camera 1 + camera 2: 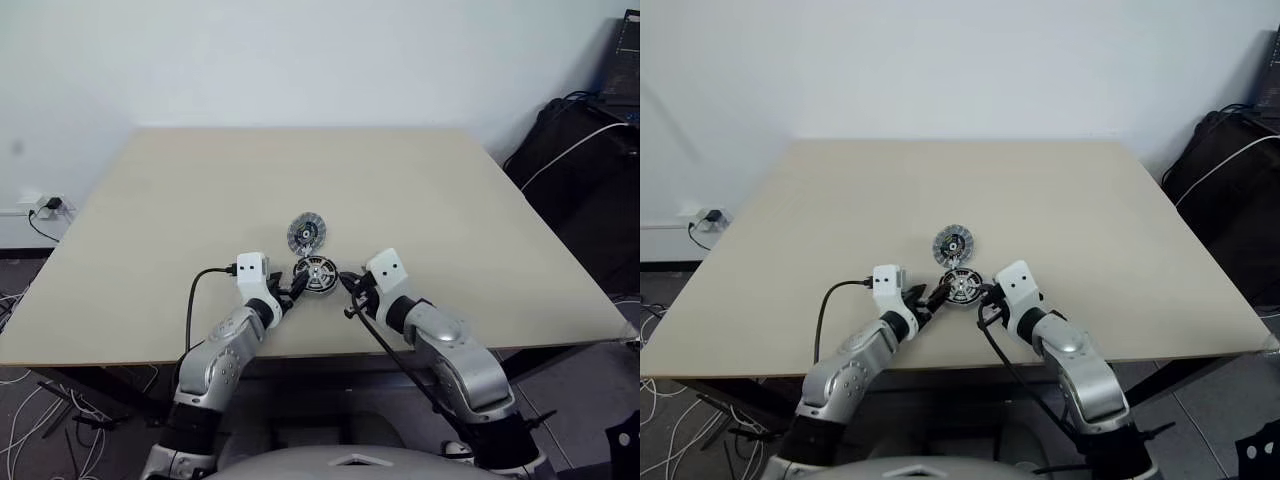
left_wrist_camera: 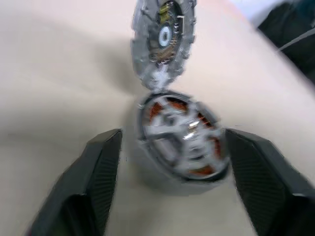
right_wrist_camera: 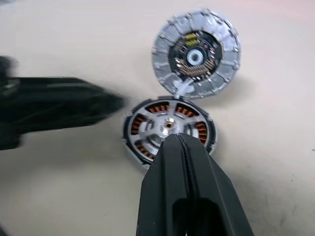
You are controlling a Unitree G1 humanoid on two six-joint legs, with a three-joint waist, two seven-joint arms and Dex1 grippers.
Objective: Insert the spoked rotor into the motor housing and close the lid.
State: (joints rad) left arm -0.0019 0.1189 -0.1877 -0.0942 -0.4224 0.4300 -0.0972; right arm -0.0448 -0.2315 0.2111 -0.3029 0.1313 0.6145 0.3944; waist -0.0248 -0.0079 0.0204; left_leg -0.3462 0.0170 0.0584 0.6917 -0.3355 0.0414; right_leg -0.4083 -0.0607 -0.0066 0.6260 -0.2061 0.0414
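A: What lies on the table (image 1: 150, 220)?

B: A pale wooden tabletop with two small round parts near its front edge. The motor housing (image 3: 168, 129), a puck with copper-brown windings, sits nearest the robot. The spoked rotor (image 2: 181, 133) lies inside it, silvery spokes crossing over the windings. The lid (image 3: 196, 53), a grey ribbed disc with a dark centre, lies flat just behind the housing, their rims touching or nearly so.

A: And the grippers?

B: The left gripper (image 2: 170, 162) has its two black fingers spread wide, one on each side of the housing, with a gap to each; it grips nothing. The right gripper (image 3: 179, 140) has its fingers pressed together, holding nothing, the tips at the housing's right rim.
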